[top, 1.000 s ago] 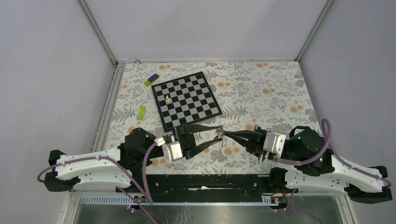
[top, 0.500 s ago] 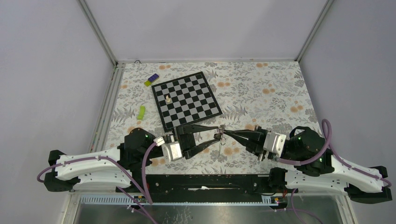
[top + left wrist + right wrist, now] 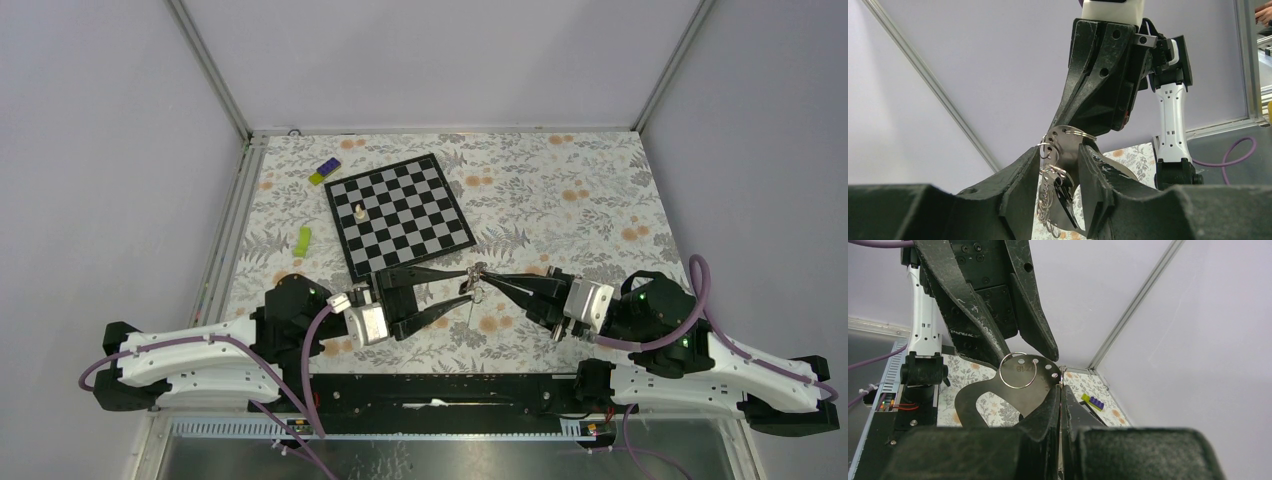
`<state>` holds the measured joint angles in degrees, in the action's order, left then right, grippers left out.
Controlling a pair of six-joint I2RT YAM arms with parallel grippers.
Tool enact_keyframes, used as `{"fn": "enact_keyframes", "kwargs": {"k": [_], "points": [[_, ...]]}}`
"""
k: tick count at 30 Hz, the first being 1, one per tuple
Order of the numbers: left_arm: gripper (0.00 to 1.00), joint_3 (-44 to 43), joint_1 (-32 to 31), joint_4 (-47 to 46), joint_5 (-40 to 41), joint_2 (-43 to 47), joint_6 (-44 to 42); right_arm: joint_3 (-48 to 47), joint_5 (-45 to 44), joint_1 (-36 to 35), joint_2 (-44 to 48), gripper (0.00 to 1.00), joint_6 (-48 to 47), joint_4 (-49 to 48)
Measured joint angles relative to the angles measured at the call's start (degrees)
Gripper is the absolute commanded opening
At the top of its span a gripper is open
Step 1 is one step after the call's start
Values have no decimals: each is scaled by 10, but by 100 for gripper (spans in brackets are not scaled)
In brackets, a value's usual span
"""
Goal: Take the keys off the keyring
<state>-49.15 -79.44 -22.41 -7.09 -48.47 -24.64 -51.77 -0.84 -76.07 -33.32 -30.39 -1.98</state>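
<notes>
Hanging just off the near edge of the chessboard, the keys dangle in a bunch between the 2 fingers of the left gripper. Those fingers stand apart, 1 on each side of the bunch; whether either presses on it I cannot tell. The right gripper meets it there, beside the board's near right corner, its fingers closed tight on a thin wire ring beside a flat metal tag pierced with small holes. The keyring, a thin wire loop, lies against that tag. On the board, close to its left edge, stands 1 white chess piece. A green block lies off the board's left edge, and a purple-and-yellow block off its far left corner.
</notes>
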Motion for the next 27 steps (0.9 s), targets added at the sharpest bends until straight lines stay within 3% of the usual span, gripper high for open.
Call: {"fn": "enact_keyframes", "kwargs": {"k": [27], "points": [[40, 0, 0, -4, 0, -8, -4, 5, 41, 0, 6, 0, 3, -13]]}}
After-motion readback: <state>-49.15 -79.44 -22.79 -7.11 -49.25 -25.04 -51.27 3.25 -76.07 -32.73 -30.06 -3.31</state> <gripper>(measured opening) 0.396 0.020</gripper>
